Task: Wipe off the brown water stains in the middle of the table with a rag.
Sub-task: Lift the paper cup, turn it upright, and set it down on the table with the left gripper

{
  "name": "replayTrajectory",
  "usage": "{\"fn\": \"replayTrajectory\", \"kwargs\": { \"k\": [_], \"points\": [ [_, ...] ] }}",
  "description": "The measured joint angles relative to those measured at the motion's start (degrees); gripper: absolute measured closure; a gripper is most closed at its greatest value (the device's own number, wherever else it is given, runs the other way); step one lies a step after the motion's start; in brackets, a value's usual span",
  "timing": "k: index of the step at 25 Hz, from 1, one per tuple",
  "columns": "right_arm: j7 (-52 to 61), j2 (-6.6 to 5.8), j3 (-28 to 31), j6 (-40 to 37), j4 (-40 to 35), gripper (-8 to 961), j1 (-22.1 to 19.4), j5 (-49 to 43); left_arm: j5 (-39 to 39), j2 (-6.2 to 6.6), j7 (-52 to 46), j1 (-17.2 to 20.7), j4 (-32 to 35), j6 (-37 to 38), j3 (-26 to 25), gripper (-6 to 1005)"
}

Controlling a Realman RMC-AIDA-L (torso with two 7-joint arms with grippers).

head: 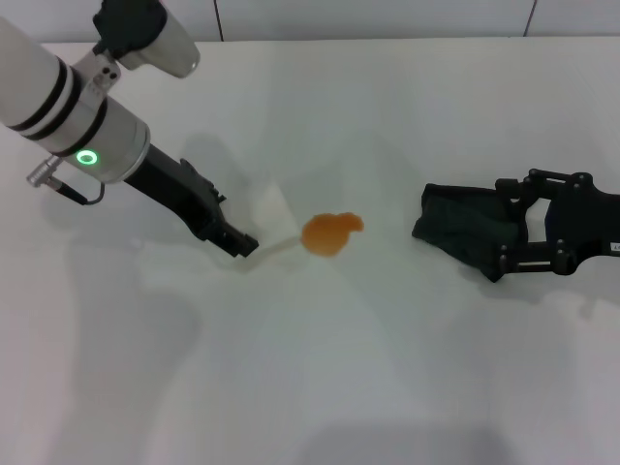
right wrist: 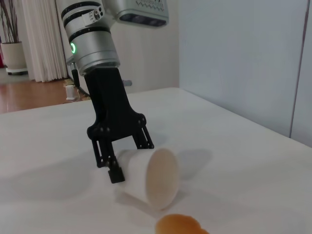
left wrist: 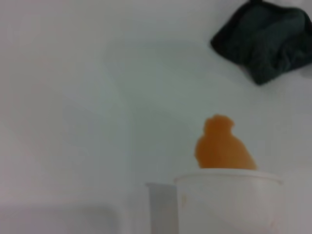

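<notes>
The brown water stains [head: 330,233] form one orange-brown blotch in the middle of the white table [head: 387,368], also seen in the left wrist view as the stains [left wrist: 223,146]. The dark rag [head: 463,229] lies to the right of it as a folded wad. My right gripper [head: 502,229] is open above the rag. Left of the stain, my left gripper [head: 254,235] is shut on a white cup [head: 274,225]. The cup [right wrist: 150,177] lies tipped on its side with its mouth toward the stain.
A wall runs along the table's far edge [head: 387,39]. Bare tabletop stretches in front of the stain and both grippers. The left arm [head: 68,107] slants in from the far left corner.
</notes>
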Motion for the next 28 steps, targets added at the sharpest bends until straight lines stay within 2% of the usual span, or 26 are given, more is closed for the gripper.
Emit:
{"fn": "replayTrajectory", "kwargs": {
  "k": [7,14,20,25,28],
  "points": [
    [-0.22,-0.03,0.00,0.00,0.01,103,-0.10,1.07,-4.16,0.01,0.03,0.07,-3.37,0.54,0.00,266],
    [-0.69,-0.07,0.48,0.00,0.02,103,-0.18,1.40,-15.46,0.04,2.76,2.29,-5.59,0.73,-0.01,266],
    [-0.91,-0.04,0.53,0.00,0.02,103,-0.30,2.60,-30.09,-0.07,10.41,9.42,-3.22,1.11,-0.01,265],
    [-1.53,-0.02,0.53,0.00,0.02,103,-0.72,3.65,-45.80,0.18,19.03,19.39,3.93,1.38,0.01,265],
    [-1.56,-0.06,0.56,0.01,0.02,103,-0.74,3.93,-52.28,0.21,23.01,24.13,7.02,1.78,0.00,265]
  ]
}}
